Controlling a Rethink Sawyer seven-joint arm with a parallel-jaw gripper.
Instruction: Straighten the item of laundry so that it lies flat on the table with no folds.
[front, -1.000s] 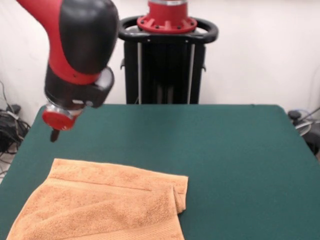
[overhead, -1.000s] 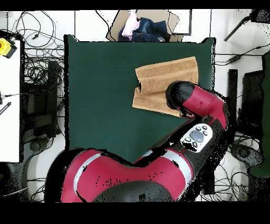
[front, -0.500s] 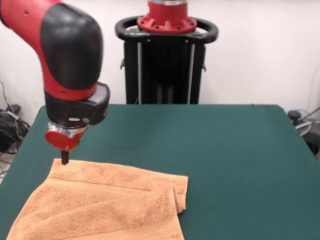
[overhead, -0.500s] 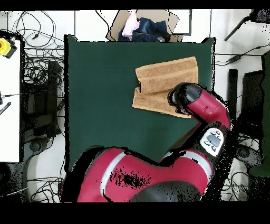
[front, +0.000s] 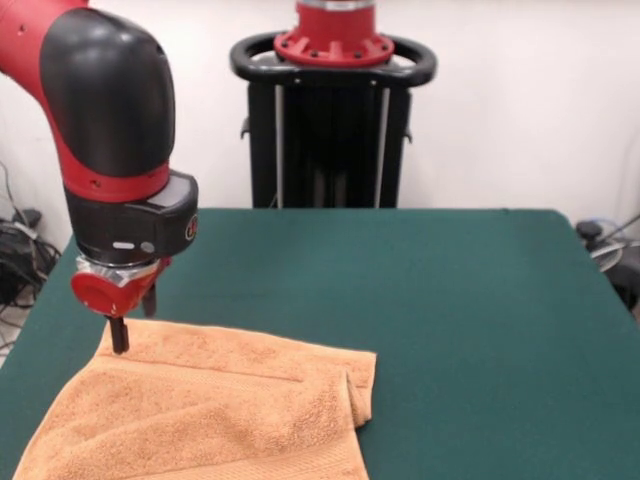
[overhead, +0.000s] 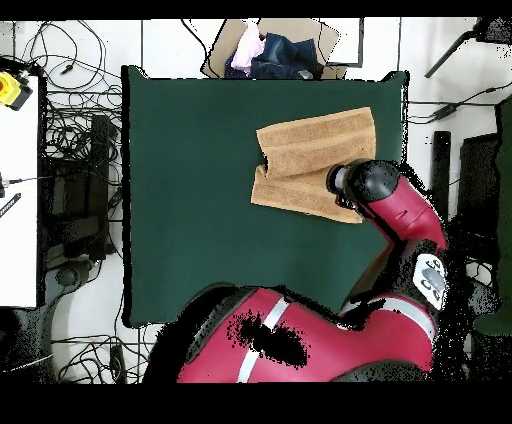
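The item of laundry, an orange-tan towel (front: 210, 410), lies folded double at the front left of the green table (front: 450, 300), and its right end is turned under in a thick fold. My gripper (front: 134, 318) is down at the towel's far left corner. It is open, one fingertip touching the corner's edge and the other behind it. In the overhead view the towel (overhead: 315, 160) lies near the table's (overhead: 200, 200) right edge. There the arm's black and red head (overhead: 365, 185) covers part of its right edge and hides the gripper.
A cardboard box with clothes (overhead: 270, 50) sits beyond the table's top edge in the overhead view. Cables (overhead: 70, 120) run along the floor on the left, beside a white bench (overhead: 15, 180). The towel lies close to the table's right edge.
The gripper has come down from above the bare table to the towel's corner. The arm's head swung toward the table's side edge. The towel has not moved.
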